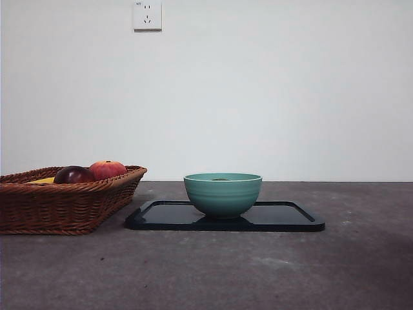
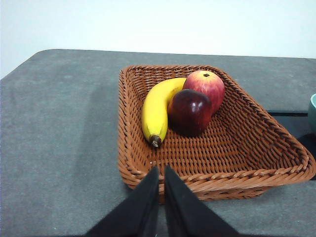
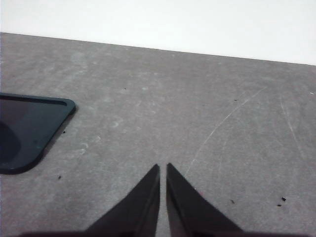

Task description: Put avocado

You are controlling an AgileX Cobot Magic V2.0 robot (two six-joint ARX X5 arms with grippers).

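Grey table [image 1: 361, 258], white wall [image 1: 290, 84] with socket [image 1: 147, 15] behind. Black tray [image 1: 284, 216] carries green bowl [image 1: 222, 194]; avocado [image 1: 220, 179] inside, only dark sliver showing over rim. My left pincer [image 2: 161, 173] together above basket [image 2: 148, 163]; right pincer [image 3: 163, 170] together over bare table.

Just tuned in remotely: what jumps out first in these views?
The teal bowl stands in the middle of a black tray, and a dark sliver just shows above its rim, too little to identify. Beside the tray, a wicker basket holds a banana, a red-orange apple and a dark maroon fruit. Both grippers hang empty, jaws nearly together.
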